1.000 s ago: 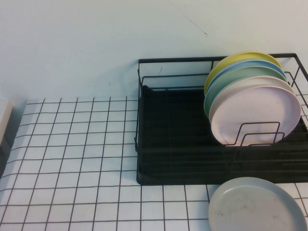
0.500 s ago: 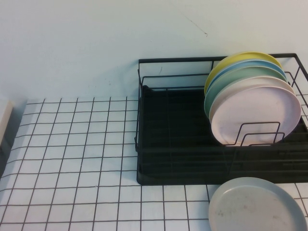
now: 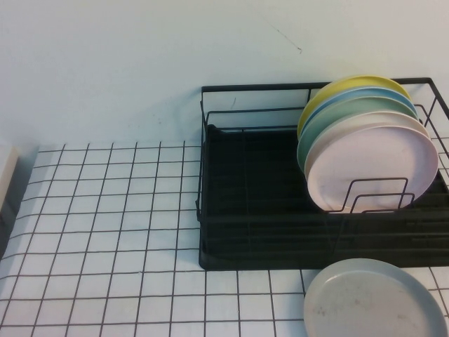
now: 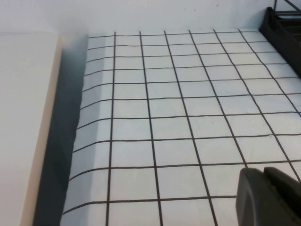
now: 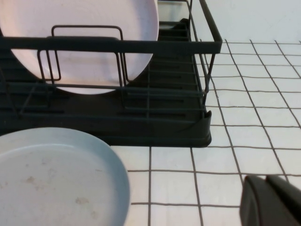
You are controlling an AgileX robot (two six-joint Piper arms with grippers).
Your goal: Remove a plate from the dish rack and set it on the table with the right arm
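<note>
1. High view: the plate (image 3: 374,300), pale grey-white with faint specks, lies flat on the table (image 3: 105,210), just in front of the dish rack (image 3: 252,203) and near its right half. Part of the plate runs off the picture's lower edge.
2. High view: the rack stands at the right of the gridded surface. Several plates stand on edge in its right part: a pale pink plate (image 3: 372,168) in front, then a cream plate (image 3: 342,126), a green plate (image 3: 330,118), a blue plate (image 3: 351,96) and a yellow plate (image 3: 351,83) behind. No arm or gripper shows here.
3. Left wrist view: bare gridded table (image 4: 178,117), with a corner of the rack (image 4: 282,28) at the far edge. A cream-coloured board (image 4: 23,117) lies beside the table's edge. Only a dark tip of the left gripper (image 4: 268,195) enters the frame, over the table, with nothing seen in its hold; how wide it stands cannot be told.
4. Right wrist view: the plate (image 5: 56,179) rests flat on the table (image 5: 254,117), close to the rack's tray base (image 5: 117,127). The pink plate (image 5: 84,47) stands behind a wire loop.
5. Right wrist view: a dark piece of the right gripper (image 5: 273,200) sits over the table, apart from the plate; its opening cannot be told.
</note>
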